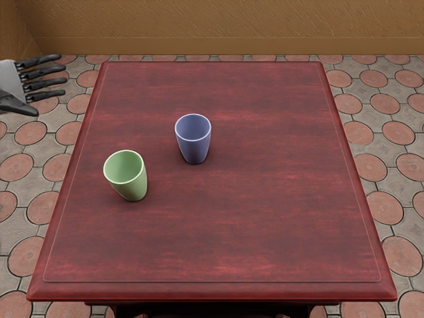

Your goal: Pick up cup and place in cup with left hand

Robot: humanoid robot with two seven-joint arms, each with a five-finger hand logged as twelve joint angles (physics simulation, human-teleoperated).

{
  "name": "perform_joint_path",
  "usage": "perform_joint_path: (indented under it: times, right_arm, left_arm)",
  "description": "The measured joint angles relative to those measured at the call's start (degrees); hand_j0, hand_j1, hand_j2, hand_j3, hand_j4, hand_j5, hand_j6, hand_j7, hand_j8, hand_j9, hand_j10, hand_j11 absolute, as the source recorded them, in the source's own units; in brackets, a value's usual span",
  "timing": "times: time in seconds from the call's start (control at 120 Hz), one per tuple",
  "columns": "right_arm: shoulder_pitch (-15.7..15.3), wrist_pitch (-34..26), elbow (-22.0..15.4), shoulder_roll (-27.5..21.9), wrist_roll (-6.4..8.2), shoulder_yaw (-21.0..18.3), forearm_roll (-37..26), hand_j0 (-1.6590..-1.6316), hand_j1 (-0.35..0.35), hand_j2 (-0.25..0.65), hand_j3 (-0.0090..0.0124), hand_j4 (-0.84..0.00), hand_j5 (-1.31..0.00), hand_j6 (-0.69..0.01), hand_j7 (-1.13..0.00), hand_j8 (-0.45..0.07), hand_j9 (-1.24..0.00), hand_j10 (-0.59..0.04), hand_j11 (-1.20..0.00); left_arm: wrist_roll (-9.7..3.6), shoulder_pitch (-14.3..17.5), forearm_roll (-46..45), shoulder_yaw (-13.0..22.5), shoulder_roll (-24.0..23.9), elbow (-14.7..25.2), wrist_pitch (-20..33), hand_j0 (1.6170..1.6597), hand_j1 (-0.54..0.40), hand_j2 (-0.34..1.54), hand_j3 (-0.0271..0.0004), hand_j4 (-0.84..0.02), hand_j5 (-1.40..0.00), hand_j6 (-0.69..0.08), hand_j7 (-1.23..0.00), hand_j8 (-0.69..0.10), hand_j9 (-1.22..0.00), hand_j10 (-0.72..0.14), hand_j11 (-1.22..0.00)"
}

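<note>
My left hand comes in at the picture's left edge, beyond the table's left side, with its fingers extended and nothing held. A green cup stands upright on the left part of the table, its mouth facing up. Behind it and to its right, a blue cup stands upright too, with a gap between the two. Both cups look hollow, with no object visible inside. The left hand is apart from both cups. No right arm shows.
The dark red wooden table has a raised border along its edges. Around it lies a floor of round reddish tiles in grey stone, and a brown wall runs behind.
</note>
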State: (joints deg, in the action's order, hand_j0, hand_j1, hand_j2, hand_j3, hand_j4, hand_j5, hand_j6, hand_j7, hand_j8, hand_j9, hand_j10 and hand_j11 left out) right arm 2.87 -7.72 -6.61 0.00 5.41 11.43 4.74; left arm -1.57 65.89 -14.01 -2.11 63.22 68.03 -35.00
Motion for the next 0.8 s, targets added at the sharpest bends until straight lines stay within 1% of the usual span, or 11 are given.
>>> perform_joint_path:
  times: [0.083, 0.133, 0.225, 0.275, 0.333, 0.375, 0.417, 0.483, 0.575, 0.733, 0.8]
  right_arm:
    - [-0.2, 0.0, 0.0, 0.0, -0.11, 0.0, 0.0, -1.6578, -0.349, 0.000, 0.0000, 0.000, 0.00, -0.001, 0.00, 0.000, 0.00, 0.000, 0.00]
    - [-0.2, 0.0, 0.0, 0.0, -0.19, 0.0, 0.0, -1.6578, -0.349, 0.000, 0.0000, -0.001, 0.00, -0.001, 0.00, -0.001, 0.00, 0.000, 0.00]
    - [-0.1, 0.0, 0.0, 0.0, -0.26, 0.0, 0.0, -1.6579, -0.349, 0.000, 0.0000, 0.000, 0.00, 0.000, 0.00, 0.000, 0.00, 0.000, 0.00]
    - [-0.1, 0.0, 0.0, 0.0, -0.28, 0.0, 0.0, -1.6579, -0.349, 0.000, 0.0000, 0.000, 0.00, 0.000, 0.00, 0.000, 0.00, 0.000, 0.00]
    - [-0.1, 0.0, 0.0, 0.0, -0.29, 0.0, 0.0, -1.6580, -0.349, 0.000, 0.0000, -0.001, 0.00, -0.001, 0.00, -0.001, 0.00, 0.000, 0.00]
    - [-0.1, 0.0, 0.0, 0.0, -0.30, 0.0, 0.0, -1.6580, -0.349, 0.000, 0.0000, -0.001, 0.00, -0.001, 0.00, -0.001, 0.00, 0.000, 0.00]
    - [-0.1, 0.0, 0.0, 0.0, -0.30, 0.0, 0.0, -1.6580, -0.349, 0.000, 0.0000, 0.000, 0.00, 0.000, 0.00, 0.000, 0.00, 0.000, 0.00]
    - [-0.1, 0.0, 0.0, 0.0, -0.31, 0.0, 0.0, -1.6580, -0.349, 0.000, 0.0000, 0.000, 0.00, 0.000, 0.00, 0.000, 0.00, 0.000, 0.00]
    - [-0.1, 0.0, 0.0, 0.0, -0.31, 0.0, 0.0, -1.6580, -0.349, 0.000, 0.0000, -0.001, 0.00, -0.001, 0.00, -0.001, 0.00, 0.000, 0.00]
    - [-0.1, 0.0, 0.0, 0.0, -0.31, 0.0, 0.0, -1.6581, -0.349, 0.000, 0.0000, 0.000, 0.00, 0.000, 0.00, 0.000, 0.00, 0.000, 0.00]
    - [-0.1, 0.0, 0.0, 0.0, -0.31, 0.0, 0.0, -1.6581, -0.349, 0.000, 0.0000, 0.000, 0.00, -0.001, 0.00, 0.000, 0.00, 0.000, 0.00]
  left_arm:
    - [-0.36, 0.4, 0.4, 0.0, -1.2, 0.0, 0.0, 1.6577, 0.349, 0.00, 0.0000, 0.004, 0.00, 0.005, 0.00, 0.004, 0.00, 0.003, 0.00]
    - [-2.82, 1.0, 0.5, -0.2, -5.1, -0.1, 0.0, 1.6578, 0.349, 0.00, 0.0000, 0.003, 0.00, 0.004, 0.00, 0.003, 0.00, 0.002, 0.00]
    - [-11.14, 2.5, 0.6, -2.1, -8.0, -0.1, 0.0, 1.6579, 0.349, 0.00, 0.0000, 0.002, 0.00, 0.003, 0.00, 0.003, 0.00, 0.002, 0.00]
    - [-16.76, 5.4, 0.7, -3.5, -10.1, 0.0, 0.0, 1.6579, 0.349, 0.00, 0.0000, 0.003, 0.00, 0.003, 0.00, 0.003, 0.00, 0.002, 0.00]
    - [-23.54, 9.7, 2.4, -4.4, -16.9, 0.0, 0.0, 1.6580, 0.349, 0.00, 0.0000, 0.002, 0.00, 0.003, 0.00, 0.002, 0.00, 0.002, 0.00]
    - [-26.80, 11.3, 5.6, -4.9, -21.1, 0.0, 0.0, 1.6580, 0.349, 0.00, 0.0000, 0.001, 0.00, 0.002, 0.00, 0.002, 0.00, 0.001, 0.00]
    - [-28.99, 12.6, 9.5, -5.2, -23.6, 0.1, 0.0, 1.6580, 0.349, 0.00, 0.0000, 0.001, 0.00, 0.001, 0.00, 0.001, 0.00, 0.001, 0.00]
    - [-31.09, 15.9, 14.4, -5.4, -25.9, 0.3, 0.0, 1.6580, 0.349, 0.00, 0.0000, 0.000, 0.00, 0.000, 0.00, 0.000, 0.00, 0.000, 0.00]
    - [-32.46, 19.7, 18.7, -5.4, -29.1, 1.1, 4.5, 1.6580, 0.349, 0.00, 0.0000, 0.000, 0.00, 0.000, 0.00, 0.000, 0.00, 0.000, 0.00]
    - [-33.22, 21.6, 30.7, -5.3, -35.7, 1.9, 23.1, 1.6580, 0.349, 0.00, 0.0000, -0.001, 0.00, -0.002, 0.00, -0.001, 0.00, -0.001, 0.00]
    - [-33.32, 18.2, 36.3, -5.1, -40.4, 2.1, 28.9, 1.6580, 0.349, 0.00, 0.0000, -0.002, 0.00, -0.002, 0.00, -0.002, 0.00, -0.001, 0.00]
